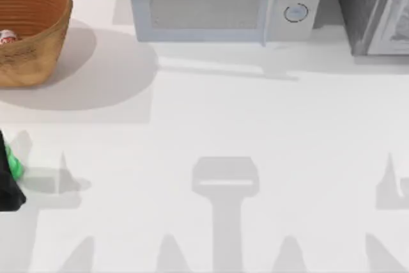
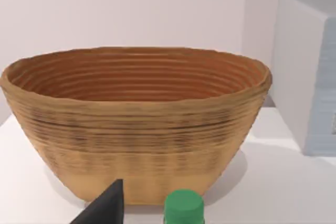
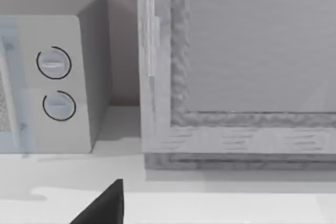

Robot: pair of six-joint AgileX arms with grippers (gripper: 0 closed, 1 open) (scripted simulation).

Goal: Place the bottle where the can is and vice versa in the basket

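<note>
Green bottle [image 1: 13,163] sits, not yet gripped, by our open left gripper [image 1: 9,180] near the basket [image 1: 38,43] holding the can [image 1: 7,37].

No words or numbers can be read anywhere. The can [image 1: 7,37] in the basket [image 1: 38,43] has red marks on its white side, but they are too small to read. The microwave [image 1: 217,1] has 2 round knobs [image 3: 54,63] with no signs on them. The green bottle [image 2: 183,206] shows no label.
</note>
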